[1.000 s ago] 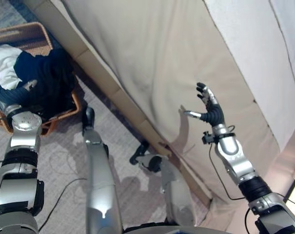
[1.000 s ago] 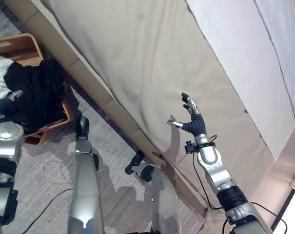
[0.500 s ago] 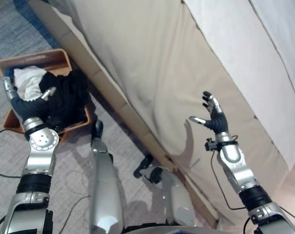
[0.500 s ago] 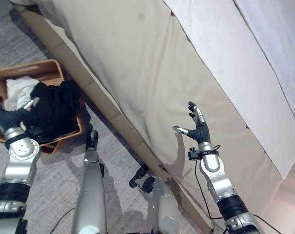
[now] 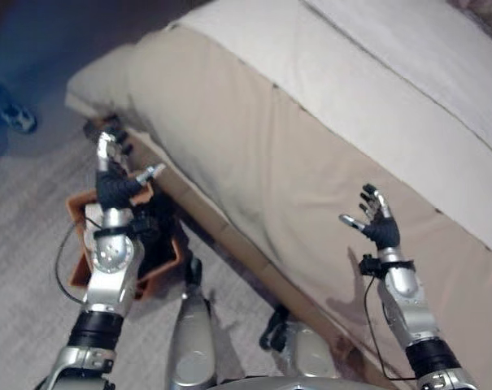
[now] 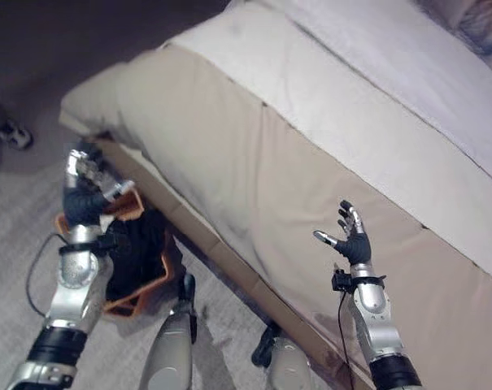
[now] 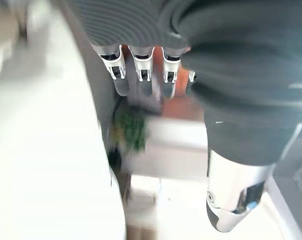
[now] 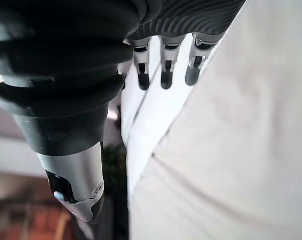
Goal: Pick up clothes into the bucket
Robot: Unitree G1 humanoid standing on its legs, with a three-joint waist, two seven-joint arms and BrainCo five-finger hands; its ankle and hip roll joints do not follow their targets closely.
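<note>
An orange-brown basket (image 6: 140, 301) sits on the grey carpet (image 6: 18, 244), pressed close against the low wooden base (image 6: 221, 260) of the bed (image 5: 327, 122), with dark clothes (image 6: 136, 248) heaped inside it; in the left eye view a patch of white cloth (image 5: 89, 221) shows at the basket's left side. The left robot hand (image 5: 115, 175) is raised above the basket's far rim, fingers spread and straight, holding nothing. The right robot hand (image 6: 351, 236) hangs well apart from it, in front of the beige cover that drapes down the bed's side, also spread wide and empty. Between the two lies a long run of bed edge and bare carpet. A person's shoe (image 5: 18, 118) stands on the floor by the bed's corner. The left wrist view adds something green (image 7: 131, 130) past the fingers, too blurred to name.
</note>
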